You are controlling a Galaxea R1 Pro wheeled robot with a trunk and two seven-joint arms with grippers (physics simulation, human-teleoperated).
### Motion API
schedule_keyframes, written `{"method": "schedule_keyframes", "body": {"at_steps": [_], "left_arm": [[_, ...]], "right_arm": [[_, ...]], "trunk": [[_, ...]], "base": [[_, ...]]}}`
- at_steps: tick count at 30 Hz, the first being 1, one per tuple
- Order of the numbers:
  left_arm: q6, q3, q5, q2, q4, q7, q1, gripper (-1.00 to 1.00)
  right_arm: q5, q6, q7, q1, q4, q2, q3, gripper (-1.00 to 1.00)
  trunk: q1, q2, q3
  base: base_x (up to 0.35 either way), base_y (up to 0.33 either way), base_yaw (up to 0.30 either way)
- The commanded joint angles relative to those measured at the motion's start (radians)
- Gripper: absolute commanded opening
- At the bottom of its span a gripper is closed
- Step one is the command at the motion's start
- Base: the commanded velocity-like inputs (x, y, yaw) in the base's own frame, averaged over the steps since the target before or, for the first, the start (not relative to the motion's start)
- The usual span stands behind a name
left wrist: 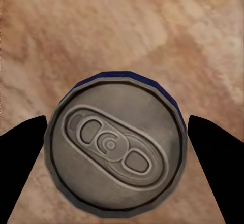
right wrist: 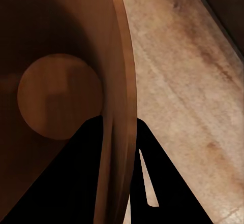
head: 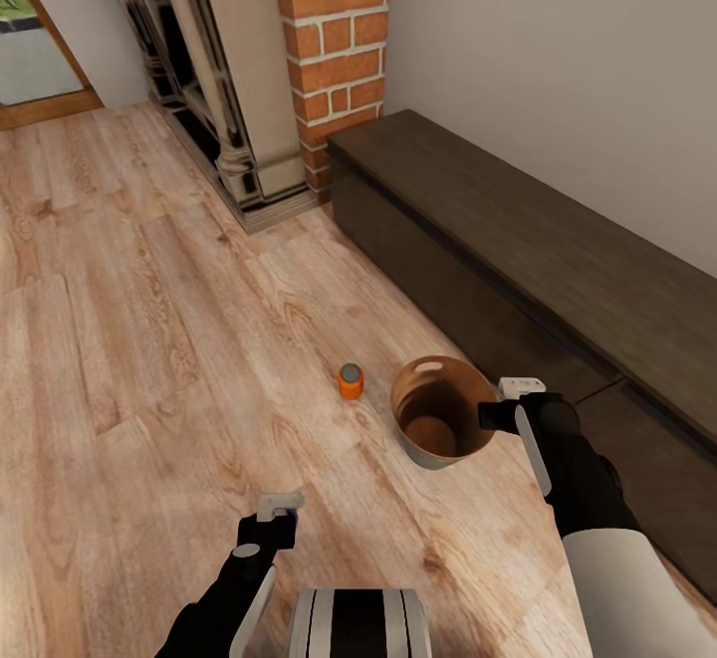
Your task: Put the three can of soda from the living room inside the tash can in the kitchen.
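Your left gripper [left wrist: 119,148] straddles the blue can [left wrist: 114,145], jaws closed on its sides, holding it. Your right gripper [right wrist: 122,178] pinches the bucket [head: 438,409] rim. An orange can [head: 351,380] stands beside it. Next, keep hold of the blue can while the right gripper moves the bucket.

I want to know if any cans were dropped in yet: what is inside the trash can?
The trash can shows only its bare orange-brown walls and round bottom; no can is visible inside. The right gripper covers part of the rim.
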Motion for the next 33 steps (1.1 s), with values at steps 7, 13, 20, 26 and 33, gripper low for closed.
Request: {"method": "schedule_keyframes", "body": {"at_steps": [7,13,20,26,33], "left_arm": [[0.000,0.000,0.000,0.000,0.000,-0.001,0.000,-1.00],[0.000,0.000,0.000,0.000,0.000,-0.001,0.000,-1.00],[-0.001,0.000,0.000,0.000,0.000,-0.001,0.000,-1.00],[-0.001,0.000,0.000,0.000,0.001,-0.001,-0.001,-1.00],[0.000,0.000,0.000,0.000,0.001,-0.001,0.000,-1.00]], "right_arm": [[-0.018,0.000,0.004,0.000,0.025,0.000,0.000,-1.00],[-0.018,0.000,0.004,0.000,0.025,0.000,-0.001,-1.00],[-0.018,0.000,0.004,0.000,0.005,0.000,0.000,-1.00],[-0.018,0.002,0.004,0.000,-0.046,-0.001,0.000,-1.00],[-0.018,0.003,0.004,0.000,-0.061,-0.001,0.000,-1.00]], "trunk": [[0.017,0.000,0.003],[0.017,0.000,0.004],[0.017,0.000,0.004],[0.017,0.000,0.004],[0.017,0.000,0.004]], "base": [[0.000,0.000,0.000],[0.000,0.000,0.000],[0.000,0.000,0.000],[0.000,0.000,0.000],[0.000,0.000,0.000]]}}
